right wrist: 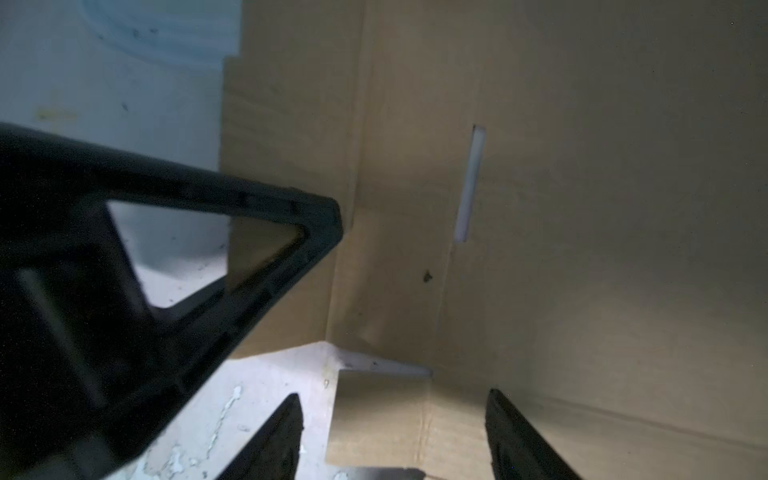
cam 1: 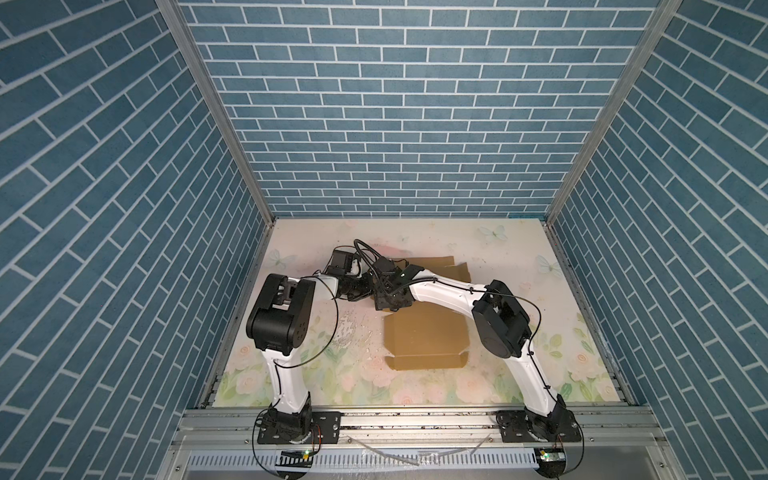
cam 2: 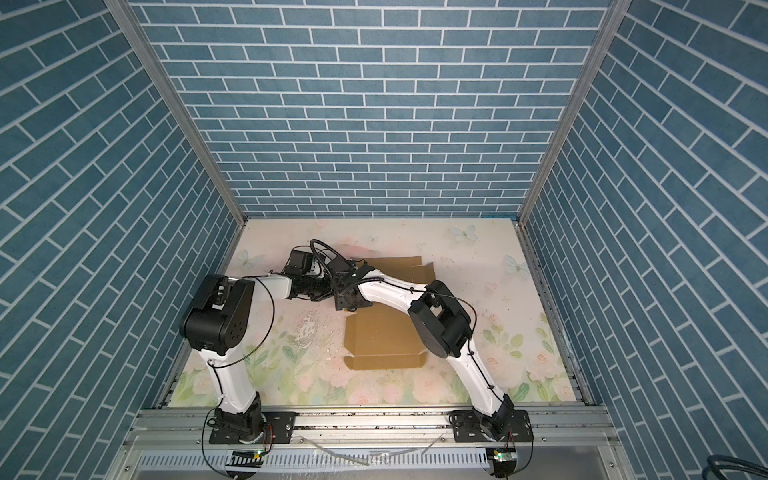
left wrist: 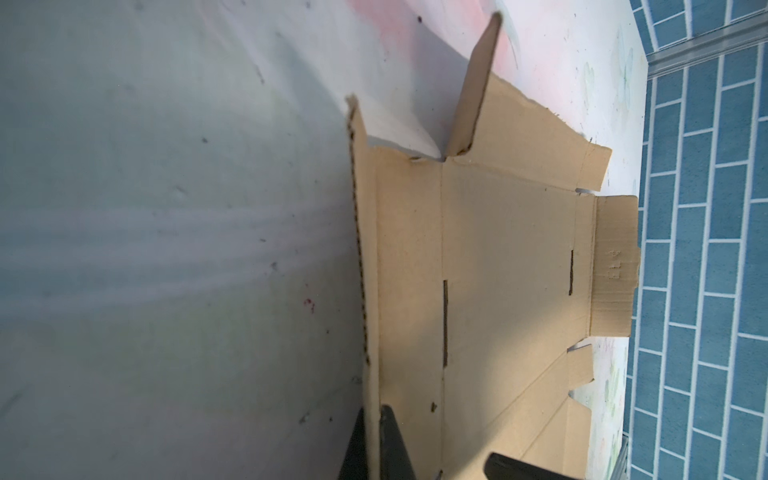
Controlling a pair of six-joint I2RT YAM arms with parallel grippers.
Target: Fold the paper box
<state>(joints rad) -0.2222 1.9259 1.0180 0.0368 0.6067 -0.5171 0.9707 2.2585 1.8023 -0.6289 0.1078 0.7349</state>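
The paper box [cam 1: 428,336] lies as an open, mostly flat sheet at the middle of the desk [cam 1: 536,374], with the side flap [left wrist: 368,249] nearest the left arm tilted up off the surface. The left end effector [left wrist: 372,419] is closed on that flap's edge, evidently to stand it up along its crease as a wall. The right end effector [right wrist: 392,419] hangs over the sheet just beside it, jaws apart and gripping nothing, judged ready to steady the panel or take the adjoining tab.

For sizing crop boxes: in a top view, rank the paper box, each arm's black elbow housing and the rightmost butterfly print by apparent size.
1. paper box, though partly covered.
2. left elbow housing and right elbow housing: alike, unranked; both sit nearer the camera.
3. butterfly print.
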